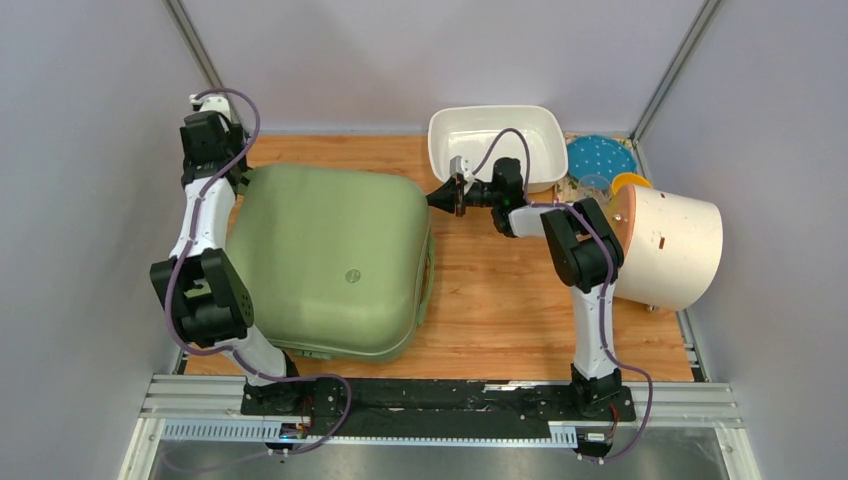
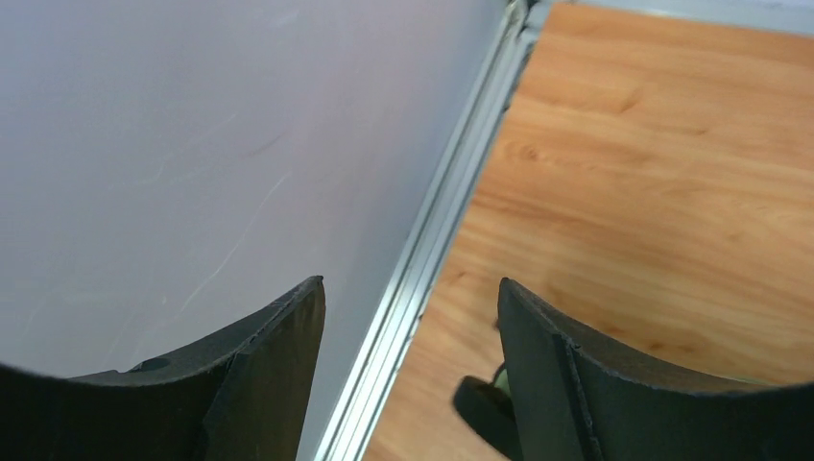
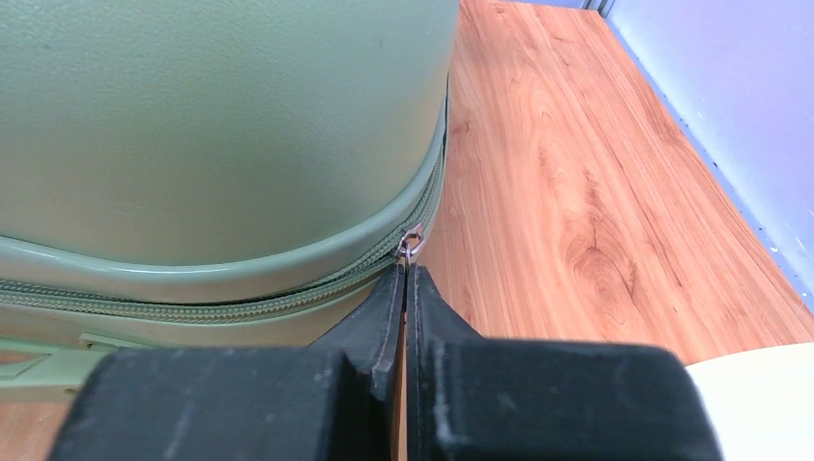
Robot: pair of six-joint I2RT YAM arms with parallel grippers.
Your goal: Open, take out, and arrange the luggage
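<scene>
The sage-green luggage (image 1: 330, 255) lies flat and closed on the left of the wooden table; its curved shell and zipper fill the right wrist view (image 3: 211, 125). My right gripper (image 1: 440, 197) is at the luggage's far right corner. Its fingertips (image 3: 407, 267) are pressed together on the small metal zipper pull (image 3: 411, 242). My left gripper (image 1: 203, 102) is at the far left corner of the table, beyond the luggage, open and empty (image 2: 411, 280), over the table's edge rail. A black-and-green wheel (image 2: 485, 403) shows beside its right finger.
A white tub (image 1: 497, 140) stands at the back, just behind my right gripper. A cream cylinder (image 1: 670, 245) lies at the right edge, with a teal disc (image 1: 600, 155) and small items behind it. An aluminium rail (image 2: 422, 279) and grey wall bound the left side.
</scene>
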